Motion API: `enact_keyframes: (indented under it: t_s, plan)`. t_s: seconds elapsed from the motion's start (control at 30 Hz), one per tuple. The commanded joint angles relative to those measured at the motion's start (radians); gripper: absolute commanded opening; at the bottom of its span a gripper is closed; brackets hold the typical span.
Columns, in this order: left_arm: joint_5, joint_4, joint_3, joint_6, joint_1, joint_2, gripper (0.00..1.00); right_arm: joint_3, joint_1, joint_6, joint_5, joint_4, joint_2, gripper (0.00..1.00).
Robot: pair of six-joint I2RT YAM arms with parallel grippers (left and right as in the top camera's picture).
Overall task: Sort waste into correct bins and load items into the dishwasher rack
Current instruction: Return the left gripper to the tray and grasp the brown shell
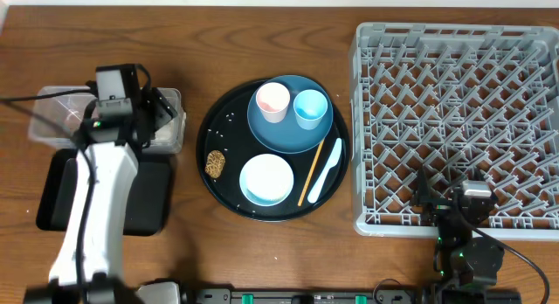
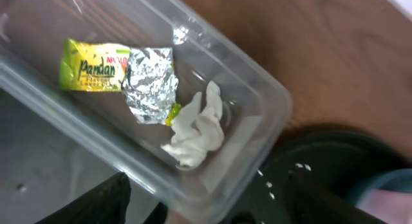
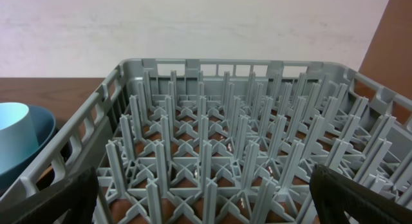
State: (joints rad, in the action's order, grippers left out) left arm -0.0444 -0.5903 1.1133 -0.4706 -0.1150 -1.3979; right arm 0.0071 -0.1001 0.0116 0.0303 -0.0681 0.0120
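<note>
The clear tub (image 2: 257,89) holds the yellow-green wrapper (image 2: 90,66), the foil (image 2: 151,82) and the crumpled white paper (image 2: 196,130). My left gripper (image 2: 212,208) hangs open over the tub's (image 1: 52,120) right end, with nothing between its fingers. On the dark blue plate (image 1: 288,134) stand the pink cup (image 1: 272,101) and the light blue cup (image 1: 310,107). Near them lie the white bowl (image 1: 265,179), chopstick (image 1: 312,171), knife (image 1: 327,170), brown lump (image 1: 215,163) and rice grains (image 1: 229,116). My right gripper (image 3: 209,208) is open and empty at the grey rack's (image 1: 454,120) front edge.
The plate, bowl and food bits all sit on a large round black tray (image 1: 206,134) at the table's middle. A shallow black rectangular tray (image 1: 148,203) lies in front of the clear tub, partly under my left arm. The rack (image 3: 219,153) shows nothing among its pegs.
</note>
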Motion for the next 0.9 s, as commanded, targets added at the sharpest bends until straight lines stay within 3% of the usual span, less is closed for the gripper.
enact_keyframes:
  t_s: [0.0, 0.27, 0.4, 0.47, 0.53, 0.67, 0.87]
  plan:
    - [0.015, -0.064, 0.019, 0.006, 0.025, 0.121, 0.74, -0.002, 0.008, 0.008, 0.003, -0.004, -0.005, 0.99]
    - [0.071, -0.384, 0.016, 0.006, 0.184, 0.209, 0.74, -0.002, 0.008, 0.008, 0.003, -0.004, -0.005, 0.99]
    - [0.071, -0.441, -0.010, 0.006, 0.272, 0.182, 0.74, -0.002, 0.008, 0.009, 0.003, -0.004, -0.005, 0.99]
    - [0.071, -0.445, -0.019, 0.006, 0.309, 0.162, 0.82, -0.002, 0.008, 0.008, 0.003, -0.004, -0.005, 0.99]
    - [0.071, -0.443, -0.023, 0.006, 0.341, 0.141, 1.00, -0.002, 0.008, 0.008, 0.003, -0.004, -0.005, 0.99]
    - [0.066, -0.417, -0.026, 0.006, 0.384, 0.098, 0.98, -0.002, 0.008, 0.008, 0.003, -0.004, -0.005, 0.99]
    - [0.029, -0.370, -0.033, 0.025, 0.415, 0.017, 0.62, -0.002, 0.008, 0.009, 0.003, -0.004, -0.005, 0.99]
